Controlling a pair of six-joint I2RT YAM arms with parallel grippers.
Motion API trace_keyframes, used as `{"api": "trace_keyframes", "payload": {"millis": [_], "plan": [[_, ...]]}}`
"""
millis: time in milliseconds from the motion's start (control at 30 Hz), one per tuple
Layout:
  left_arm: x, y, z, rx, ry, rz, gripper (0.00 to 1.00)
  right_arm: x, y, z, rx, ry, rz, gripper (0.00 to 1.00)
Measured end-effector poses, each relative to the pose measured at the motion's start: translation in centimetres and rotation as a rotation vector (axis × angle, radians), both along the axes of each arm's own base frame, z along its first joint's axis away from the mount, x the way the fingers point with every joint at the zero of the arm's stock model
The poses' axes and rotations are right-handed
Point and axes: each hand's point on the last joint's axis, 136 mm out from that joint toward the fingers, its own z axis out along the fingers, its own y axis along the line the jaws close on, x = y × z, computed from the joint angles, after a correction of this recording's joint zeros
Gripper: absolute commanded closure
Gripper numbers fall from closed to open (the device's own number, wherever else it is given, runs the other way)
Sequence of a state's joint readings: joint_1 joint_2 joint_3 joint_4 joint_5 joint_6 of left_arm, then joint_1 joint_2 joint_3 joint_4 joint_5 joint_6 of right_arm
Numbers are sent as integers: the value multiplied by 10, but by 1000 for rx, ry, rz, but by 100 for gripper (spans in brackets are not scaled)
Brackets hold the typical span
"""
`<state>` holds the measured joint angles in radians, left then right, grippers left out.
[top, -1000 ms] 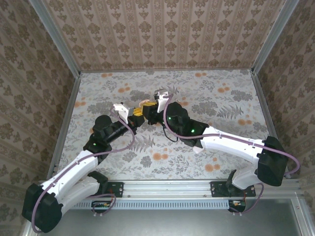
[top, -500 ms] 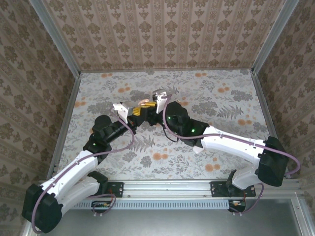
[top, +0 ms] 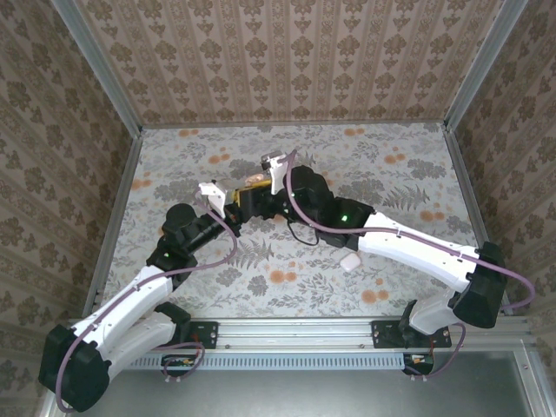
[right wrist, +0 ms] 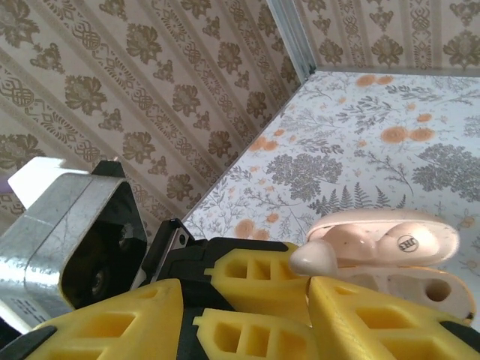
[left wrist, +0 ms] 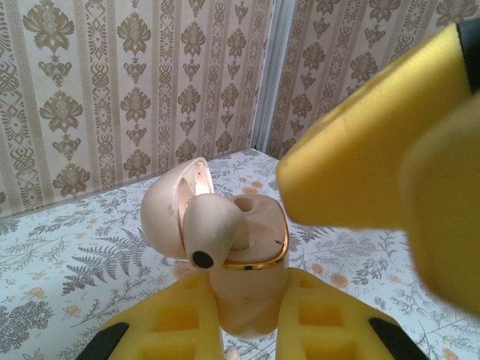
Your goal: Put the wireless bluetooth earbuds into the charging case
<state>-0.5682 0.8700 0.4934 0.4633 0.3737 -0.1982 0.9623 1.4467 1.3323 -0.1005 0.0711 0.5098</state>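
Closer, earbud (left wrist: 214, 232) askew atop case (left wrist: 251, 289) tight in left gripper (left wrist: 247, 319); right gripper (left wrist: 409, 169) parted.

White arm links (top: 417, 252), black joints (top: 182, 228), purple cables (top: 234, 246), yellow fingers (left wrist: 180, 330)

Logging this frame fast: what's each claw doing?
Left claw: shut on the charging case.
Right claw: open, holding nothing.
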Motion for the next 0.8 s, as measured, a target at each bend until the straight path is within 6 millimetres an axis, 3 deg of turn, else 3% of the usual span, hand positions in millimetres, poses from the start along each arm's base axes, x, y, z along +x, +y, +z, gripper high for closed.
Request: {"api": "trace_keyframes", "payload": {"millis": [200, 500, 800], "plan": [[-3, 0, 2, -3, -5, -11, 100, 8, -10, 8, 0, 27, -29, 51], [-5, -2, -3, 27, -11, -27, 100, 10, -22, -2, -54, 79, -17, 55], [-12, -6, -7, 88, -35, -79, 100, 0, -33, 20, -105, 106, 35, 54]]}}
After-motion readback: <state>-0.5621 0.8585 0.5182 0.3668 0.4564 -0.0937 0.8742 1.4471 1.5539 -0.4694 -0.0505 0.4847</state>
